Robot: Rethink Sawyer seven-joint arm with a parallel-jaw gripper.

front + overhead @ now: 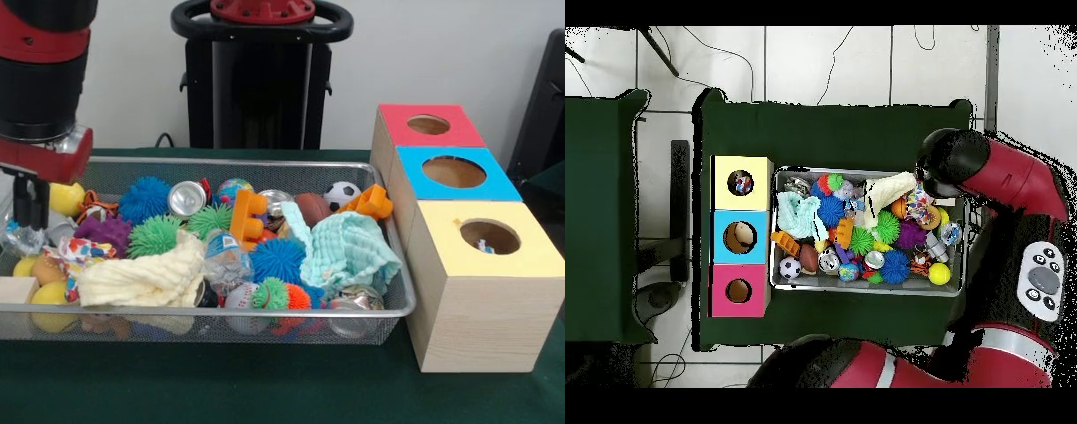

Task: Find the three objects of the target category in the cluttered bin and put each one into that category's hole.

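Three wooden boxes stand in a row beside a wire mesh bin (pixel 388 305) on the green desk (pixel 265 389), each with a round hole in its coloured top: the red box (pixel 430 125) farthest back in the front view, the blue box (pixel 455 172) in the middle and the yellow box (pixel 488 237) nearest the camera. Something small shows inside the yellow box's hole in both views, and the overhead view shows a pale object in the blue one. The bin is heaped with toys and oddments: a blue spiky ball (pixel 145 198), a green spiky ball (pixel 154 235), a purple spiky ball (pixel 105 233), an orange toy brick (pixel 247 215), a small soccer ball (pixel 341 194), a brown football (pixel 311 208), a crushed can (pixel 187 198), a cream cloth (pixel 141 276) and a mint cloth (pixel 353 253). Several yellow lemons (pixel 67 199) lie at the end of the bin away from the boxes. The red and black arm reaches down over that same end, its claw (pixel 30 201) held above the items; whether the claw is released or clenched cannot be told from either view.
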